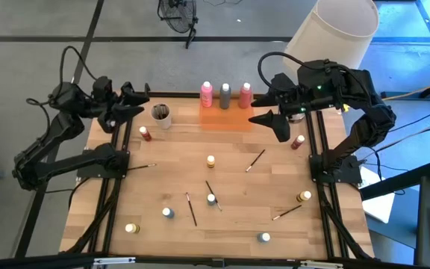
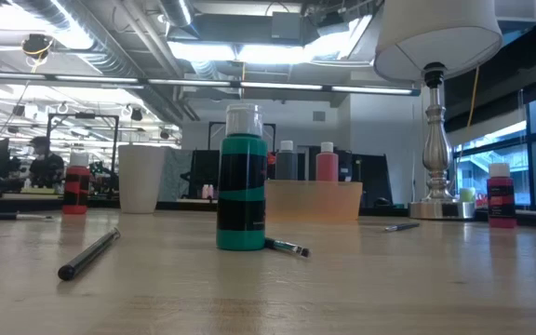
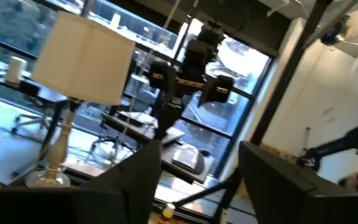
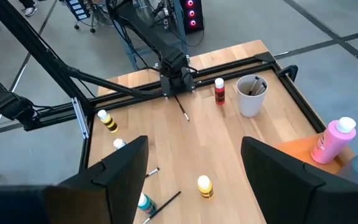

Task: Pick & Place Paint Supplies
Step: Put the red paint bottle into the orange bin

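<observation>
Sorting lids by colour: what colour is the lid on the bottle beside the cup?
White, clearest in the right wrist view.

Left hand (image 3: 197, 177) fingers apart, nothing between; lamp (image 3: 79, 68), right arm (image 3: 188, 68) against windows beyond.

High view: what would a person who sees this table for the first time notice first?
First, the orange tray at the table's far edge, with two pink bottles and a grey bottle standing in a row on it. Next, the small pots and thin dark brushes scattered over the wooden table. The left gripper and right gripper hang with open jaws near the far corners, empty.
</observation>
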